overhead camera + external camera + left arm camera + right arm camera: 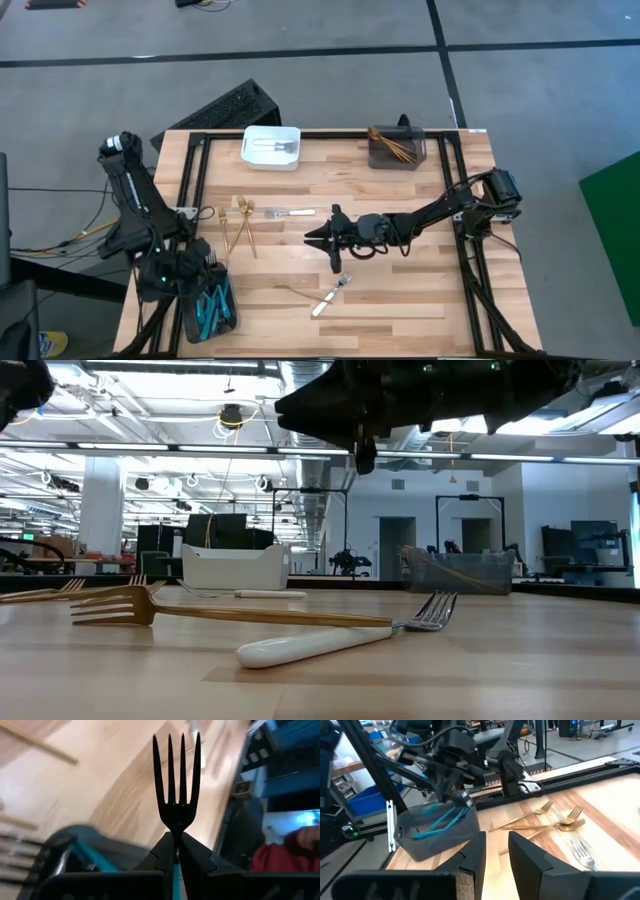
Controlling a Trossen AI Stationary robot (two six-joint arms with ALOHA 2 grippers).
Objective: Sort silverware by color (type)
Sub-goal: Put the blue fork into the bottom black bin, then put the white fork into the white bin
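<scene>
My left gripper [176,836] is shut on a fork [176,785] with dark tines and a blue handle. It is above the dark bin [207,305] at the table's near left, which holds several blue-handled pieces [440,820]. My right gripper [496,851] hovers open over the table's middle [322,240] with nothing between its fingers. Gold forks [236,224] and a white-handled fork [291,212] lie flat on the table left of it. Another white-handled fork [340,640] lies across a gold fork [230,615] nearer the front edge. My left gripper pinches the fork between its two fingers at the neck, where the tines meet the blue handle [176,851]. The fork lies along the fingers, its tines sticking out past the fingertips. It is lifted clear of the table and the bin.
A white bin [272,148] with silver pieces stands at the far edge, left of centre. A dark grey bin [397,148] with gold pieces stands at the far edge, right of centre. Black frame rails [190,190] run along the table's left and right sides.
</scene>
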